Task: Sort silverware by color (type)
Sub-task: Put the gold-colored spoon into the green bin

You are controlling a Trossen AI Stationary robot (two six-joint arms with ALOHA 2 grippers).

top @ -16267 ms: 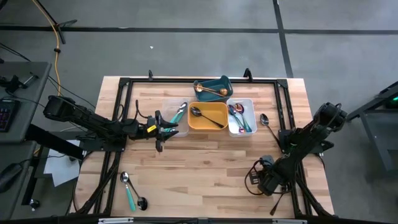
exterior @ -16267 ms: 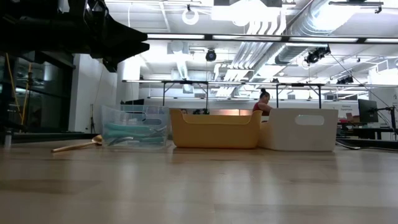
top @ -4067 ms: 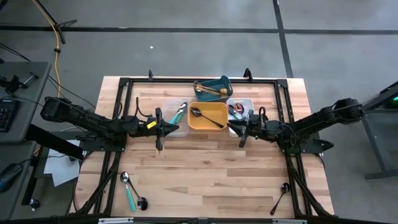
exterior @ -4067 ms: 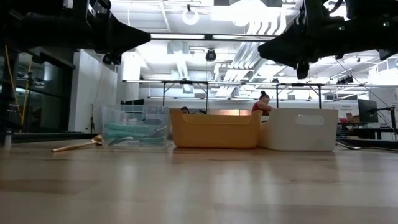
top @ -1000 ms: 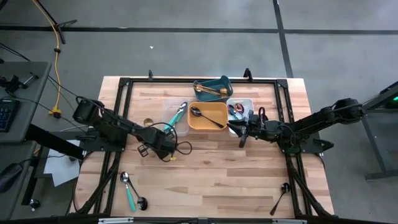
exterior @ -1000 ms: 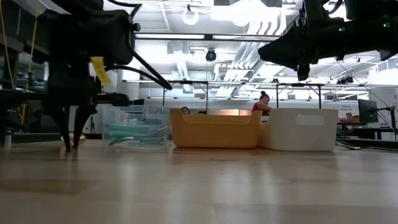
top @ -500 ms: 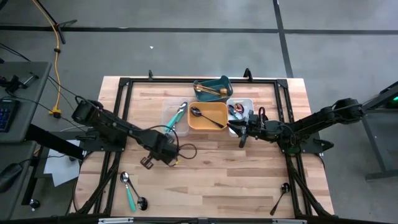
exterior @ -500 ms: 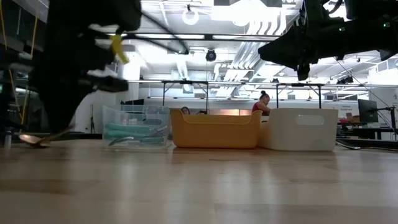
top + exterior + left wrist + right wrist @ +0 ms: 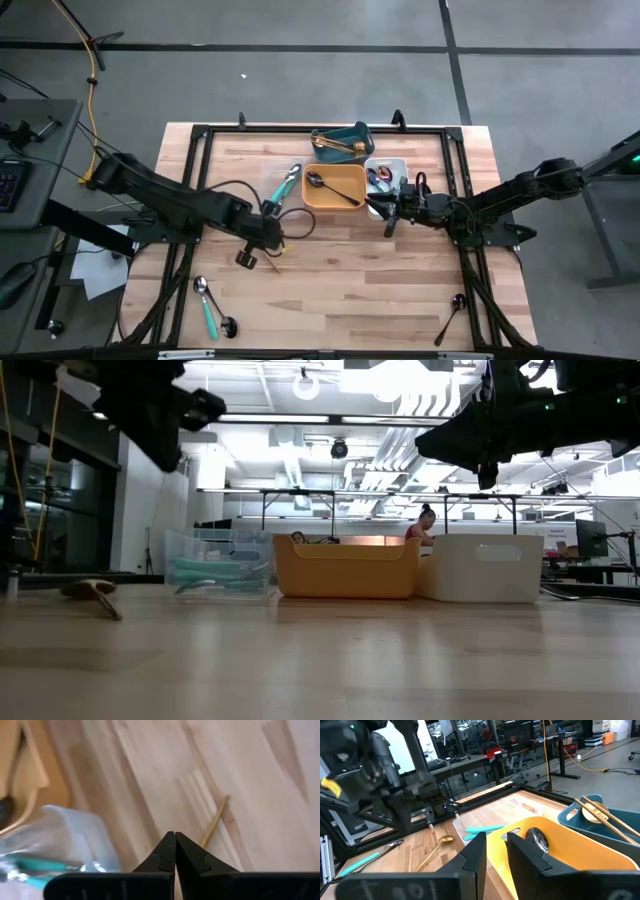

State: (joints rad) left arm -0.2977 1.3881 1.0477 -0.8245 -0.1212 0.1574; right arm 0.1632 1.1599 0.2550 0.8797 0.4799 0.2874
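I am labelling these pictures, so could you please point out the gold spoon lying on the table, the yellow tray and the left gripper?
gold spoon (image 9: 436, 845): right wrist view, on its handle just behind the bowl.
yellow tray (image 9: 346, 575): low view, on its front wall.
left gripper (image 9: 175, 837): left wrist view, at its closed fingertips.

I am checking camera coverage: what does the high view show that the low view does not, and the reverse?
Only high: a teal spoon and a black spoon by the table edge far from the trays, and the teal tray. Only low: a person in the room behind. Both: the clear tray, yellow tray and white tray.
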